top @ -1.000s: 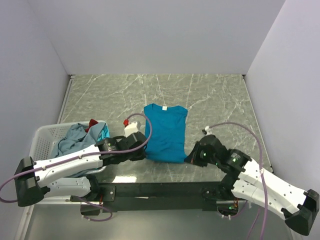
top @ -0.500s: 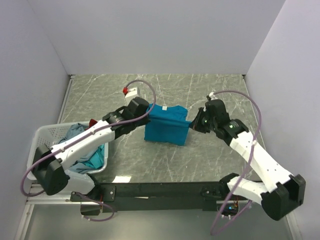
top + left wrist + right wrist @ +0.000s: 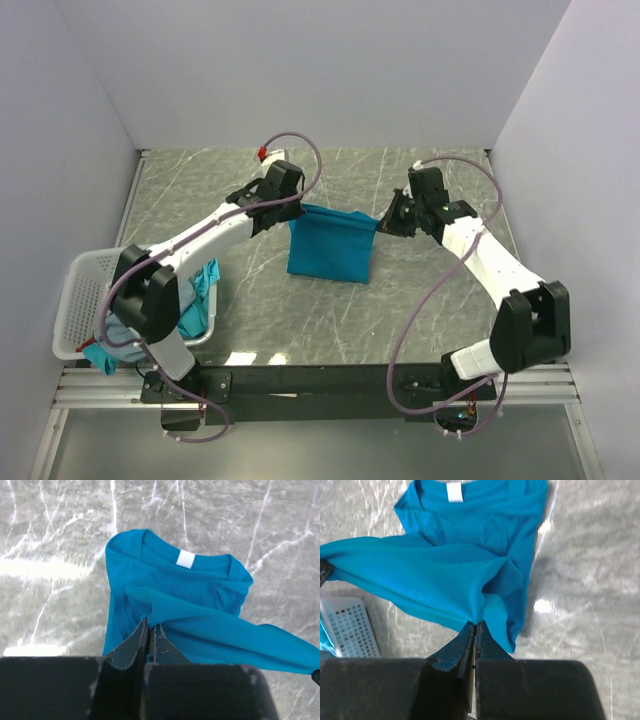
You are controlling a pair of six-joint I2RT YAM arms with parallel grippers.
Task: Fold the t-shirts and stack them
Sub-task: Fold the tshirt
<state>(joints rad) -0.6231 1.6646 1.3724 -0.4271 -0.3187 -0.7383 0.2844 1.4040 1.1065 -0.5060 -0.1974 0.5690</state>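
You have the teal-blue t-shirt (image 3: 328, 250) mid-fold at the middle of the table (image 3: 430, 300), your left gripper (image 3: 291, 214) and right gripper (image 3: 384, 222) each clamped on a corner of its lifted edge, while other shirts (image 3: 200, 295) lie unfolded in the basket (image 3: 80, 290) and nothing is stacked.

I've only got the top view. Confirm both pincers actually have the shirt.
Observer: The left wrist view shows the left pincer shut on a fold of the shirt.
Operator: Now the right one.
Observer: The right pincer is shut on a bunched corner of it.
Operator: Find the neck label.
Observer: The white label faces up on the layer lying flat, not covered by the lifted edge.
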